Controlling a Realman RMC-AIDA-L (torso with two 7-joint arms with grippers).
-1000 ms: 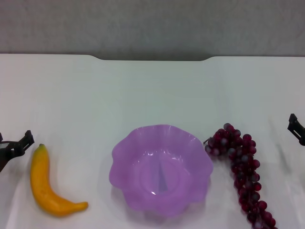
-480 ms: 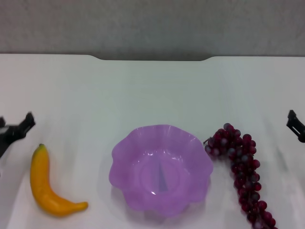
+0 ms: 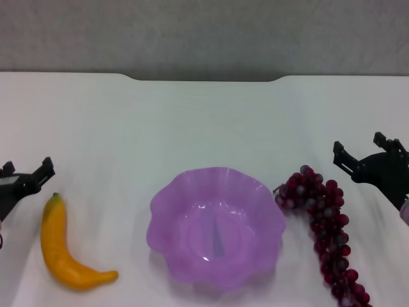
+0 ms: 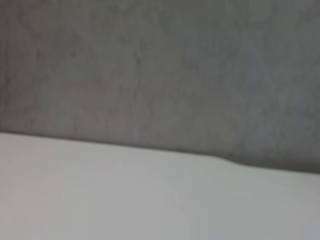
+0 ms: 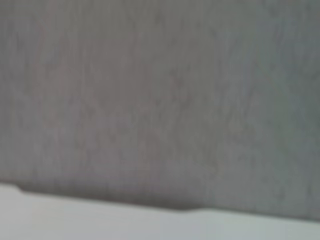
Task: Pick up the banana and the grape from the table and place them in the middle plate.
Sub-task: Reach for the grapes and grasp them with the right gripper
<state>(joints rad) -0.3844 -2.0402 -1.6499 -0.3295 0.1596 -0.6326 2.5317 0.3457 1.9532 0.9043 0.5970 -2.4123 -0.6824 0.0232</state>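
Head view. The table (image 3: 204, 121) is white, with a shallow notch in its far edge. The middle plate (image 3: 167, 211), translucent purple with a scalloped rim, stands near the front centre and holds nothing. The banana (image 3: 61, 246) lies flat on the table to the left of the plate, well apart from it, stem tip pointing far. The grape (image 3: 323, 224) bunch lies on the table to the right, its far end just beside the plate's rim, the rest trailing toward the near edge.

The left gripper (image 3: 27, 171) sits at the left edge, just beyond the banana's stem tip and not touching it; its two fingers stand apart, released and holding nothing. The right gripper (image 3: 364, 152) is at the right, just beyond and to the right of the bunch's far end; its fingers are likewise spread, grasping nothing.

Left wrist view. Only bare tabletop, its far edge with the notch, and a grey wall (image 4: 160, 70) behind it.

Right wrist view. Mostly the grey wall, with a strip of the tabletop edge.
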